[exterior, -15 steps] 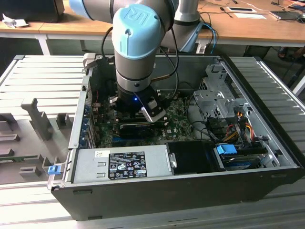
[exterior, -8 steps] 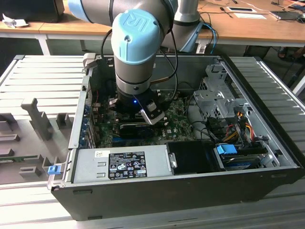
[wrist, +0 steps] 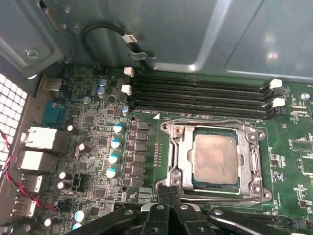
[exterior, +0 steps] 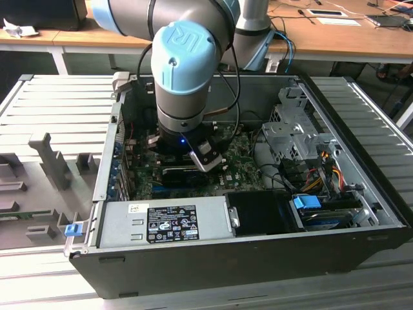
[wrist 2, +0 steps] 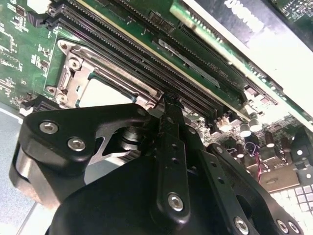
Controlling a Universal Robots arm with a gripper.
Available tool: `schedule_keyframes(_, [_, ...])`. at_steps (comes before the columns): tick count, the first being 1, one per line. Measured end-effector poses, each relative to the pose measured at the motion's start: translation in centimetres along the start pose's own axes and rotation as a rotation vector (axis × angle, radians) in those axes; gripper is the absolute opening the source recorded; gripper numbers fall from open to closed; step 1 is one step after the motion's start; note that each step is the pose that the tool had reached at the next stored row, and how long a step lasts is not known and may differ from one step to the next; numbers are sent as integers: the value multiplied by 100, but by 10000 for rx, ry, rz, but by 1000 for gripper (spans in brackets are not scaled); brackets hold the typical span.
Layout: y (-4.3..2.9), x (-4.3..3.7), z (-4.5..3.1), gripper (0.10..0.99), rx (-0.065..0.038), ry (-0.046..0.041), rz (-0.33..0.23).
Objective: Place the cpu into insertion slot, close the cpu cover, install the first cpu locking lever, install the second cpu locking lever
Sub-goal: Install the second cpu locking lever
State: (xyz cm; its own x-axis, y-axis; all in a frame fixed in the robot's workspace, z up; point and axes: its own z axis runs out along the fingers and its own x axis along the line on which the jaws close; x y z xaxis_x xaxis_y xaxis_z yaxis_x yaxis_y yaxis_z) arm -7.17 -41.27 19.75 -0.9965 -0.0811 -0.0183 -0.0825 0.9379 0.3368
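Black finger linkages of the hand [wrist: 168, 192] are filling the near edge of the first wrist view, fingertips [wrist: 164, 188] pressed together with nothing visibly between them, sitting right at the near edge of the cpu cover [wrist: 211, 159]. Cover is lying flat over the insertion slot [wrist: 177, 161]; cpu [wrist: 215, 157] is sitting seated inside, its grey lid showing through the cut-out, tan-green rim visible all round.

Memory slots [wrist: 200, 95] are running just beyond the socket's far edge, tight gap. Capacitors [wrist: 116, 143] are standing in a row beside the socket, a little clearance there. Grey case wall [wrist: 205, 34] is rising right behind the memory slots.

Second wrist view: closed fingertips [wrist 2: 168, 105] are touching down by the socket frame corner [wrist 2: 73, 68], long black slots running close alongside.

Exterior view: arm wrist [exterior: 184, 71] is reaching straight down into the open computer case [exterior: 245, 258], hand [exterior: 193, 161] low over the motherboard [exterior: 248, 165]. Power supply [exterior: 164, 223] and drive cage [exterior: 293, 132] are boxing in the room around it.
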Motion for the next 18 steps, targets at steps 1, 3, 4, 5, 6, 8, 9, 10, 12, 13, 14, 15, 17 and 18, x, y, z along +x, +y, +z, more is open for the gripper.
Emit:
schedule_keyframes(1, [-2,2,5,106,-27,-2,-2])
schedule_keyframes(3, [-4,12,15,106,-120,-10,-2])
schedule_keyframes(4, [-4,16,17,106,-159,-14,-2])
schedule_keyframes(5, [-5,19,20,106,-191,-17,-2])
schedule_keyframes(6, [-6,26,23,106,-228,-20,0])
schedule_keyframes(8, [-10,35,39,106,-302,-26,-5])
schedule_keyframes(9, [-12,37,54,106,-325,-28,-4])
schedule_keyframes(10, [-13,39,63,106,-349,-28,-3])
schedule_keyframes(12, [-9,49,59,106,-388,-34,-5])
schedule_keyframes(13, [8,49,9,106,-388,-33,-5])
schedule_keyframes(14, [23,49,-31,106,-388,-33,-4])
schedule_keyframes(15, [35,48,-66,106,-388,-33,-4])
schedule_keyframes(17, [48,49,-102,106,-387,-33,-3])
schedule_keyframes(18, [63,50,-142,106,-389,-33,-4])
